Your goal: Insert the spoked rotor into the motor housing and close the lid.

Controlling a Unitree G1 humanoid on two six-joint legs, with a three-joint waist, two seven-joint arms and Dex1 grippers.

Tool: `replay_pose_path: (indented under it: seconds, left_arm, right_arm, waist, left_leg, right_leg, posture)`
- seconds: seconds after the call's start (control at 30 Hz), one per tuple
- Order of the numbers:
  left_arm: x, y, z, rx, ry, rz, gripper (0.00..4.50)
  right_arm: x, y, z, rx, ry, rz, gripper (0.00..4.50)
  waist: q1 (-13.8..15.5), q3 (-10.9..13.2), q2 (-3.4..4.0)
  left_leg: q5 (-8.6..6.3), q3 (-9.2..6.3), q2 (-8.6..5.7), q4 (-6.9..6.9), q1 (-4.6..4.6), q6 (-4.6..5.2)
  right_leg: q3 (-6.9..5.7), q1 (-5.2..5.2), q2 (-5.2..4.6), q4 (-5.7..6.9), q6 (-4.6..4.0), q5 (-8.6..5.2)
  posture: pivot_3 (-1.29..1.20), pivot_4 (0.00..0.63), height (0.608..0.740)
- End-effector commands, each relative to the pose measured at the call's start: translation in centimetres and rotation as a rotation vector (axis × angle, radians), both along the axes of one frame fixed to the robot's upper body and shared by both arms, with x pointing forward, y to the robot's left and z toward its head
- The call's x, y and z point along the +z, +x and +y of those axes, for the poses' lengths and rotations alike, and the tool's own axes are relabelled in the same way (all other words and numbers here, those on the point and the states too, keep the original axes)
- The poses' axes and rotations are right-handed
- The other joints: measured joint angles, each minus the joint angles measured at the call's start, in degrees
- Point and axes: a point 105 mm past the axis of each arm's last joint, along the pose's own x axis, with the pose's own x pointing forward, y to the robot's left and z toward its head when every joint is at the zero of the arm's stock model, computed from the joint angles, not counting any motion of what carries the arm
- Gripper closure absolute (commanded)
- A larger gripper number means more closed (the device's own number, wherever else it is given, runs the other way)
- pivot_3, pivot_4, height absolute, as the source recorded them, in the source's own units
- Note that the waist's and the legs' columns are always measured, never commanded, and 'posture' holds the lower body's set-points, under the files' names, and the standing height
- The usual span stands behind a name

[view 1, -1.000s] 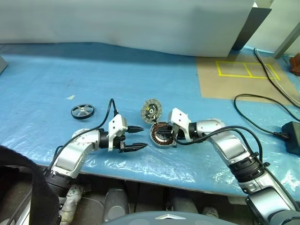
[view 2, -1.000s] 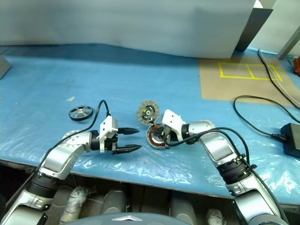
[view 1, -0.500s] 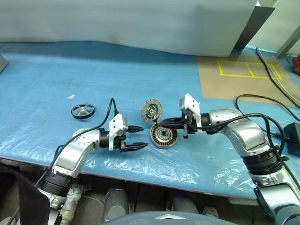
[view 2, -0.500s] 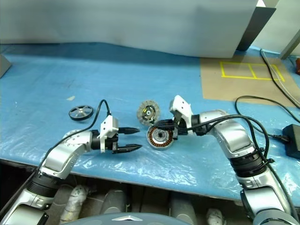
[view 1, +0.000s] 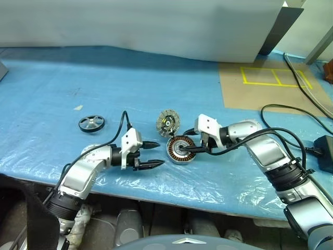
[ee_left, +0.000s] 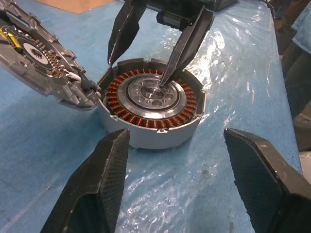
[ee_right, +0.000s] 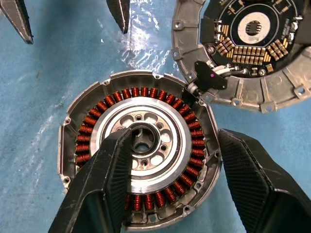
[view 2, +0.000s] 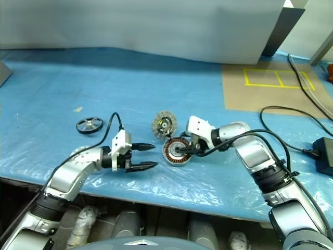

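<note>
The motor housing (view 1: 179, 151) lies open on the blue sheet, its copper windings and silver hub (ee_right: 160, 119) showing. Its lid (view 1: 167, 123) stands tilted up behind it, joined at the edge. My right gripper (view 1: 190, 150) is open over the housing. One fingertip (ee_left: 165, 80) rests at the hub's centre hole and the other (ee_left: 112, 56) hangs outside the far wall. My left gripper (view 1: 158, 152) is open and empty, level, a short way to the left of the housing. The spoked rotor (view 1: 91, 123) lies flat far to the left, away from both grippers.
A cardboard patch with yellow tape (view 1: 265, 86) lies at the back right. A black cable (view 1: 281, 125) runs to a black adapter (view 1: 323, 152) at the right edge. A small white scrap (view 1: 78, 108) lies near the rotor. The table's front edge is close below the grippers.
My right gripper went from shut over the housing's hub to open, lifted, then came down with one fingertip in the hub. The left gripper, housing and rotor stayed put.
</note>
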Motion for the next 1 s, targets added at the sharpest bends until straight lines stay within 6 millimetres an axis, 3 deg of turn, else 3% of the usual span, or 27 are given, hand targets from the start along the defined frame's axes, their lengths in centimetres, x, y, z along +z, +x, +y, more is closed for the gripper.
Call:
replay_pose_path:
  seconds: [0.03, 0.23, 0.5, 0.7, 1.0]
  left_arm:
    - [0.9, -0.2, -0.1, -0.007, -0.011, -0.039, 1.22]
    - [0.8, -0.1, 0.0, -0.006, -0.007, -0.035, 1.22]
    - [0.7, 0.1, 0.1, -0.007, -0.001, -0.033, 1.22]
    - [0.7, 0.2, 0.2, -0.008, 0.002, -0.036, 1.22]
    - [0.7, 0.3, 0.2, -0.006, 0.003, -0.035, 1.22]
  right_arm:
    - [1.8, 0.2, 1.0, 0.064, -0.021, -0.16, 1.58]
    - [2.0, -0.6, 1.9, 0.146, -0.061, -0.309, 1.58]
    - [1.3, -0.5, 1.2, 0.199, -0.161, -0.439, 1.58]
    - [1.7, -0.4, 1.3, 0.213, -0.164, -0.47, 1.58]
    - [0.1, -0.1, 0.6, 0.285, -0.274, -0.533, 1.58]
  waist:
    - [0.0, 0.0, 0.0]
    - [-0.01, 0.0, 0.0]
    - [-0.04, 0.0, -0.01]
    - [-0.05, 0.0, -0.01]
    - [-0.06, 0.0, -0.01]
  left_leg:
    - [0.0, 0.0, 0.0, 0.01, 0.01, 0.01]
    - [-0.01, 0.0, 0.01, 0.06, 0.01, 0.01]
    - [-0.04, 0.0, 0.01, 0.08, 0.01, 0.07]
    - [-0.05, 0.0, 0.01, 0.08, 0.01, 0.09]
    - [-0.07, 0.0, 0.01, 0.12, 0.02, 0.11]
  right_leg:
    - [0.01, 0.0, 0.0, 0.0, 0.0, 0.0]
    - [0.01, 0.0, 0.0, 0.03, 0.0, 0.0]
    - [0.02, 0.01, 0.0, 0.05, 0.01, 0.0]
    - [0.02, 0.0, 0.0, 0.05, 0.0, 0.0]
    - [0.03, 0.01, 0.0, 0.09, 0.0, 0.0]
  posture:
    - [0.0, 0.15, 0.74]
    - [0.0, 0.15, 0.74]
    - [0.0, 0.15, 0.74]
    - [0.0, 0.15, 0.74]
    - [0.0, 0.15, 0.74]
